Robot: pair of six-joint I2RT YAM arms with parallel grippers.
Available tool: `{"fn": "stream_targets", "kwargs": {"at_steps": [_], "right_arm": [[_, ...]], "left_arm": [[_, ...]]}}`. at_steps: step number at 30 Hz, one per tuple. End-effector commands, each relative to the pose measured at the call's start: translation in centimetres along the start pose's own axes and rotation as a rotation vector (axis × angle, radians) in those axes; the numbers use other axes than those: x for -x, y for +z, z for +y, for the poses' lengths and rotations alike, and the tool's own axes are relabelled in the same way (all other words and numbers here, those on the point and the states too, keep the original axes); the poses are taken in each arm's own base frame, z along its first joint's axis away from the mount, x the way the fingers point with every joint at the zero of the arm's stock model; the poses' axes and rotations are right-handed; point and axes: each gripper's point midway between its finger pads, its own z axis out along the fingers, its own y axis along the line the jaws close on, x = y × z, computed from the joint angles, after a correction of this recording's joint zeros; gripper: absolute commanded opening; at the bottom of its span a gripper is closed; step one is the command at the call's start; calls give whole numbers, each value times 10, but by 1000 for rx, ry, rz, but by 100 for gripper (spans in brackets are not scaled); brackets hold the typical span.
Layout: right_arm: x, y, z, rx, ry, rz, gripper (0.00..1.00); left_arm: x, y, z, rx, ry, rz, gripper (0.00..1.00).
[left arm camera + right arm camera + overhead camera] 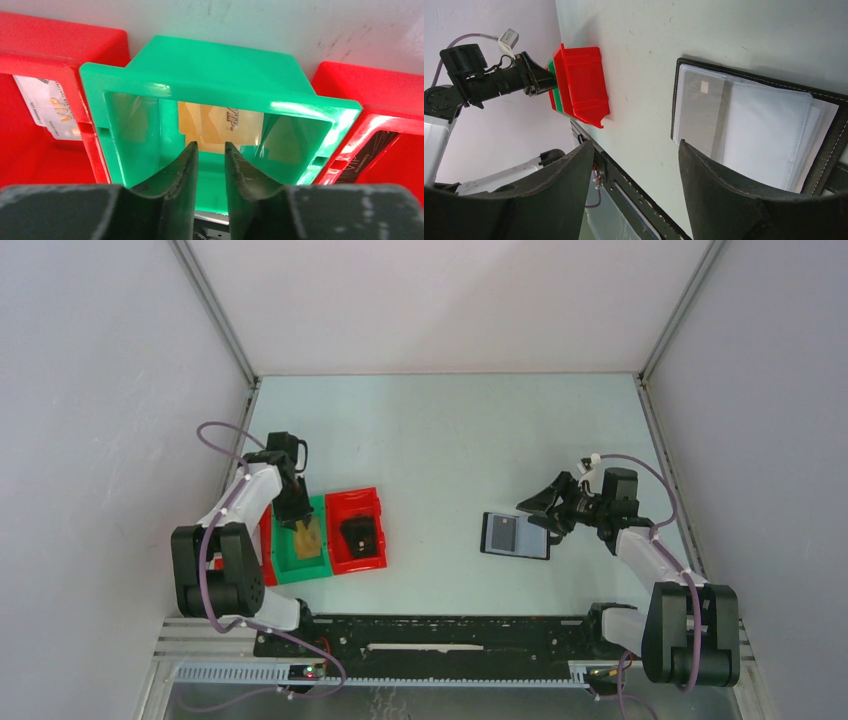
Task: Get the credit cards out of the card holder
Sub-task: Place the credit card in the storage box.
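At left gripper: jaws narrowly apart above green tray, nothing clamped; tan credit card flat inside, presumably its sorting spot. Pale card and dark card in flanking red trays. At right gripper: jaws wide, near open card holder on the table. Grey card in its sleeve.

- Pale grey flat plastic card in the left red plastic tray: gold "VIP"; the smaller print is unreadable.
- Tan flat card in the green plastic tray: sideways lettering, apparently "VIP".
- Black flat card in the right red plastic tray: "VIP".
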Motion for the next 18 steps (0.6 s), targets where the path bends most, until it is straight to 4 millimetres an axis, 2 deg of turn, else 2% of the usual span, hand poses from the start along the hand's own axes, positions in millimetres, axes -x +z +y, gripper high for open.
{"fn": "stream_targets", "kwargs": {"at_steps": [1,5,8,10,15,18], "right_arm": [[6,-1,4,8,-34,-14,72],[6,-2,5,5,-37,-17,72],[7,-4,3,-17,-46,-32,72],[10,-7,1,-59,-62,-54,72],[18,-15,-26,-315,-96,-120,71],[10,-10,-30,-384,-122,-95,69]], "left_arm": [[-2,-1,12,59,-36,-10,34],[3,-20,18,82,-62,-56,41],[15,-48,15,41,-93,-141,44],[25,-74,8,-26,-122,-223,47],[44,-134,-39,-288,-135,-412,55],[43,-162,-91,-441,-59,-469,58]]}}
